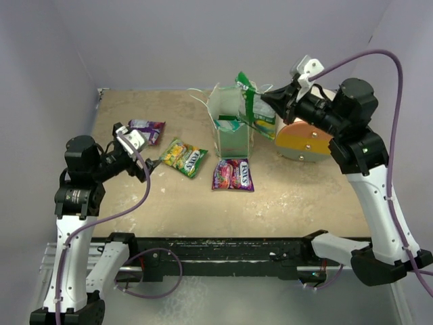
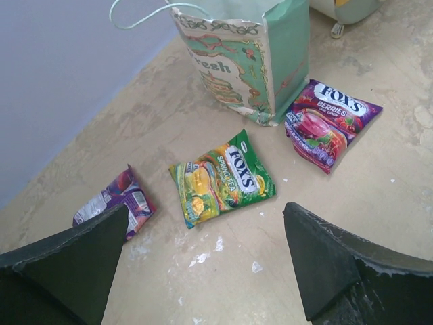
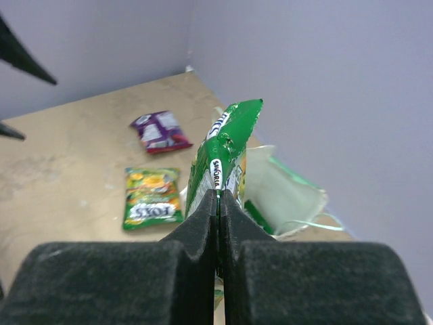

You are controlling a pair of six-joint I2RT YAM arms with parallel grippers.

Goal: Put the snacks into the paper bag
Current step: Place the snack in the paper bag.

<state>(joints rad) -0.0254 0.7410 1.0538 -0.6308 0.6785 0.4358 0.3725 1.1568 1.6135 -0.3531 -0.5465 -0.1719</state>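
While three snacks (image 2: 221,179) lie before my open left pincer (image 2: 205,218), my raised right pincer (image 3: 218,198) clamps one green packet (image 3: 226,145), one paper bag (image 1: 231,139) below.

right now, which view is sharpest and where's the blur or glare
Left wrist: sharpest; print on the green-yellow packet reads clearly, with a mild sheen on the magenta packet. Top external: even light, only soft shadows. Right wrist: the right gripper fills the foreground, dark and soft, shut on a green packet.
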